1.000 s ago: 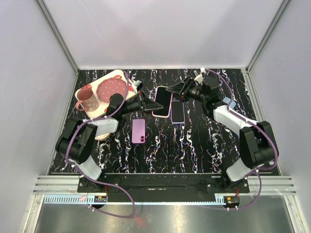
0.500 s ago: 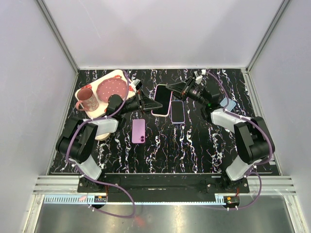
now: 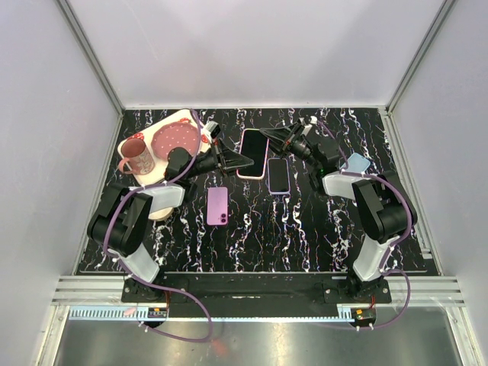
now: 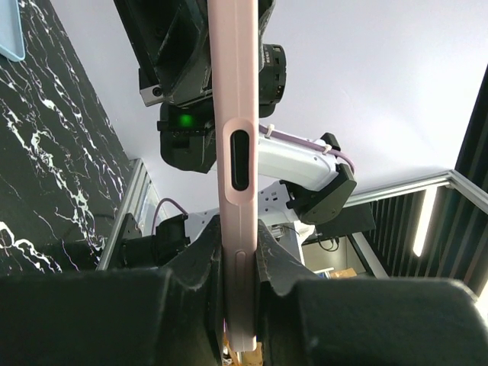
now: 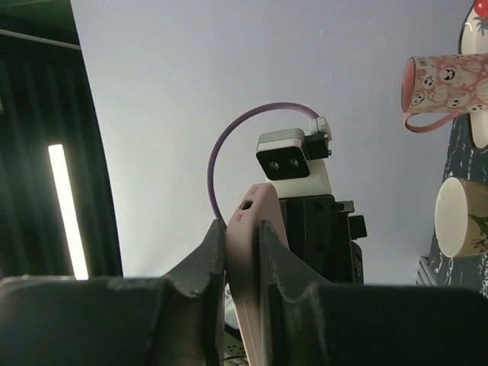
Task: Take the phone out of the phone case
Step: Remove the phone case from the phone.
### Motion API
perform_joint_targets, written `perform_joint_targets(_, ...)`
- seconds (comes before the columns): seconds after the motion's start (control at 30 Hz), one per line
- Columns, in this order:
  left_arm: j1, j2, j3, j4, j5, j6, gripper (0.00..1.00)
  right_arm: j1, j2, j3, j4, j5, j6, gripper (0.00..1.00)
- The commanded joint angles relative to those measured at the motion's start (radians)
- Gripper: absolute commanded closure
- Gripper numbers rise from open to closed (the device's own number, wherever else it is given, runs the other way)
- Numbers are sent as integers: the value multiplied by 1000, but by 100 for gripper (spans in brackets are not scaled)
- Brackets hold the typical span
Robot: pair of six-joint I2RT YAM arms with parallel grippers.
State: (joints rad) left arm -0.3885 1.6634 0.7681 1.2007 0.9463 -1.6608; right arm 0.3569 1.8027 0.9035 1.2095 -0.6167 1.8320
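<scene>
Top external shows the left hand [image 3: 242, 162] and right hand [image 3: 267, 136] clamped on the pink case [image 3: 249, 178] holding the phone [image 3: 255, 151].

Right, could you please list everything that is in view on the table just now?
cased phone: 1, pink case, far centre, clamped between both grippers
bare phone: 1, dark screen, right of it
purple phone: 1, back up, centre (perhaps only a case)
tray: 1, cream, far left
plate: 1, red, on tray
mug: 1, pink, on tray
cup: 1, cream, left side
blue item: 1, light blue, right
left gripper: shut on case
right gripper: shut on case
</scene>
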Motion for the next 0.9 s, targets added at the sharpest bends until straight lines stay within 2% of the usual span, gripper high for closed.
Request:
perform_joint_targets(0.0, -10, -53, 48, 224, 34, 12, 100, 22, -22, 104, 332, 133, 289, 100)
perform_joint_targets(0.63, -9, -106, 221, 201, 143, 102, 100, 57, -49, 299, 335, 230, 424, 100)
perform_joint_targets(0.87, -9, -108, 290, 270, 193, 115, 100, 59, -52, 347, 337, 255, 446, 100)
